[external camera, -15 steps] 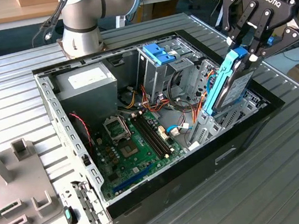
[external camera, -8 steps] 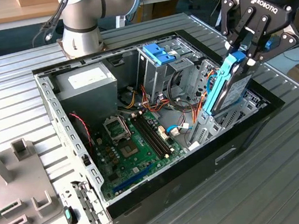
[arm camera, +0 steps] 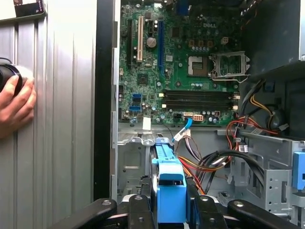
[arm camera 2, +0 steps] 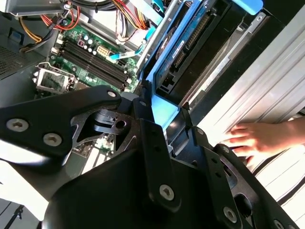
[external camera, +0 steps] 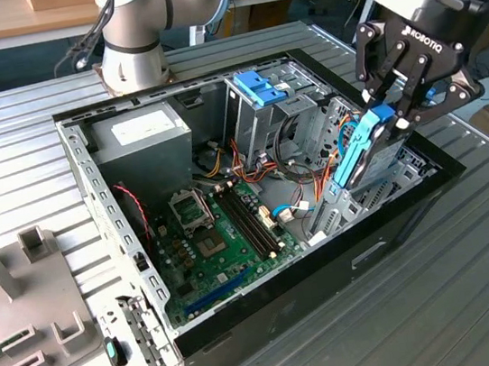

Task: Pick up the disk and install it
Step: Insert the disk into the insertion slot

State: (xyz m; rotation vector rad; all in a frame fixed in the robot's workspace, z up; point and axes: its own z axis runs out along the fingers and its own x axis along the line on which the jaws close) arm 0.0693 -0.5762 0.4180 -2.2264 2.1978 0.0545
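Your disk [external camera: 357,156] stands edge-on and tilted, its light-blue rail uppermost. Its lower end is down inside the drive bay [external camera: 356,199], at the exterior view's right of the open computer case [external camera: 387,222]. The tool [external camera: 387,119] is clamped on the disk's upper end; in the first wrist view its fingers [arm camera: 196,207] press the blue rail from both sides.

On one side the disk runs close along the case's black wall. On the other, a bundle of red, orange and black cables [external camera: 311,169] lies just beside the bay, near the disk's edge. Past the cables the motherboard [external camera: 219,227] lies flat and low in the case, with open room above it. The tall metal cage [external camera: 250,123], topped by its blue clip [external camera: 259,88], stands well clear of the tool.

Outside the case wall, a person's hand [arm camera 2: 257,138] rests on the ribbed desk [external camera: 443,301], near the tool.
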